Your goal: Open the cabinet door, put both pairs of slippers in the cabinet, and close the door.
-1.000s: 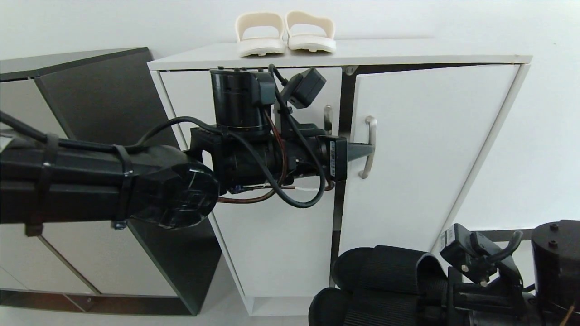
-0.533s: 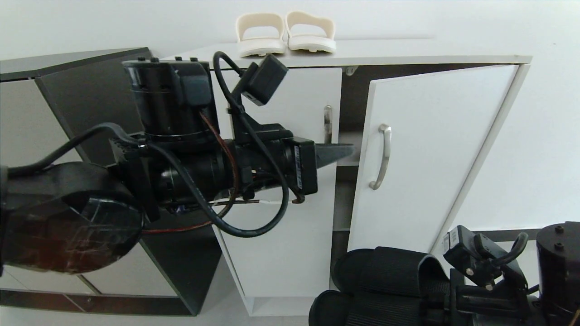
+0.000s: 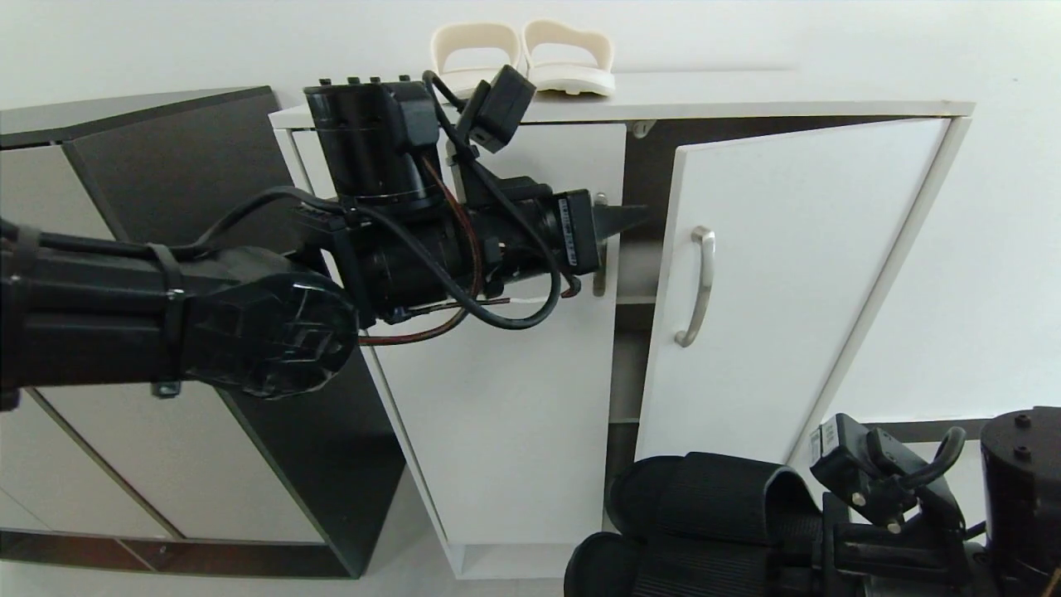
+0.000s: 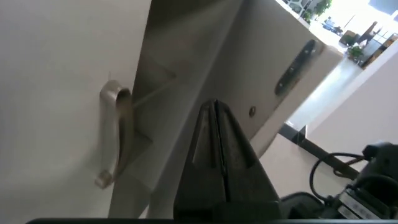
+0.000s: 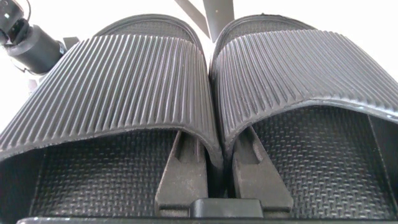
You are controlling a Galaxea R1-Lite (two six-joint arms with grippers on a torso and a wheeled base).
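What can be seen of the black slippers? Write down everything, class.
The black slippers are a matching pair of slides, rubbery-looking, with broad ribbed straps and diamond-textured footbeds. They sit side by side, inner walls pressed together and clamped by the right pincer, one finger inside each slipper. They are held low before the white cabinet, by its partly open door.

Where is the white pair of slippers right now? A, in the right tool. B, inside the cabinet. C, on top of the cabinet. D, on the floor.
C: the white slippers sit on top of the cabinet; the right tool holds the black pair.
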